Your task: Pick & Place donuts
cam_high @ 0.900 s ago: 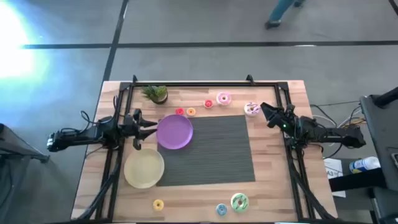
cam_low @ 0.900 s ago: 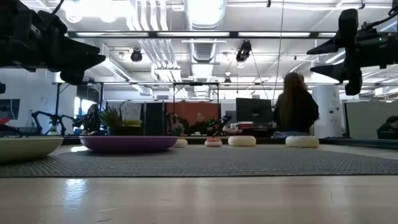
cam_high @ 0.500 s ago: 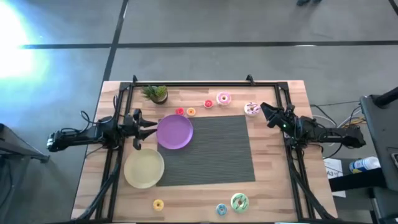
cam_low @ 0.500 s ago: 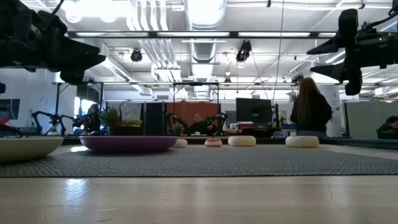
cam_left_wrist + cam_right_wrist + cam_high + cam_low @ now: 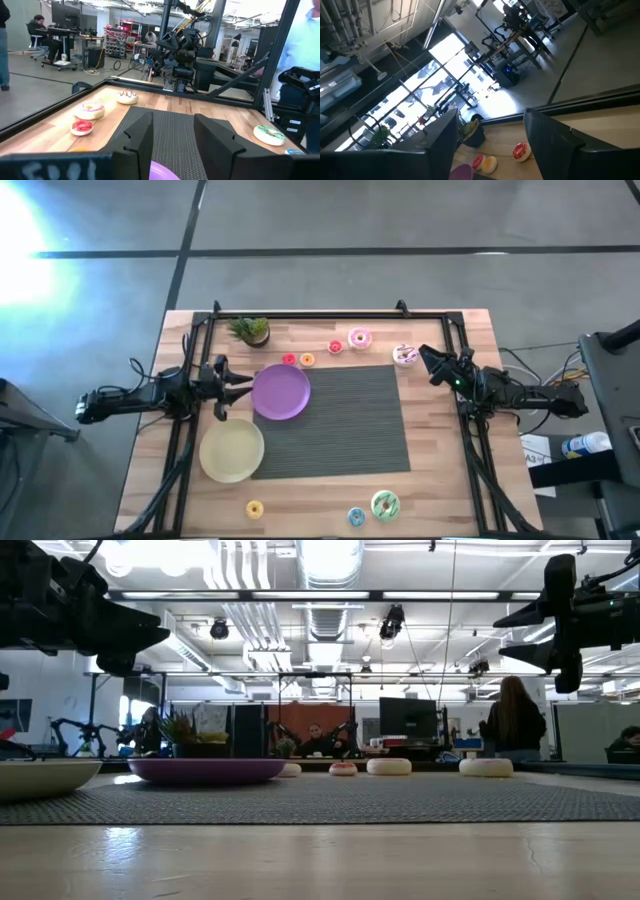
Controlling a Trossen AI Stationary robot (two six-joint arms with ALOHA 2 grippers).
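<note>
**Both arms wait, no donut taken yet**

High view: the left gripper (image 5: 235,383) hovers at centre left, fingers spread, touching nothing, beside the purple plate (image 5: 281,392). The right gripper (image 5: 430,364) hovers at centre right, also spread and empty, just beside the white donut (image 5: 405,355). In the upper middle lie the pink donut (image 5: 359,338), red donut (image 5: 335,347), a second red one (image 5: 289,359) and the orange donut (image 5: 307,360). Along the bottom are the yellow donut (image 5: 254,508), blue donut (image 5: 355,517) and green donut (image 5: 385,504).

Low view: donuts sit flat on the table (image 5: 320,860) at centre.

Left wrist view: both fingers (image 5: 140,137) stand apart. The blurred writing at the lower left is not readable.

Right wrist view: fingers (image 5: 555,137) apart, nothing between.

The donuts are probably light and stiff; I would grip across the ring from above.
</note>
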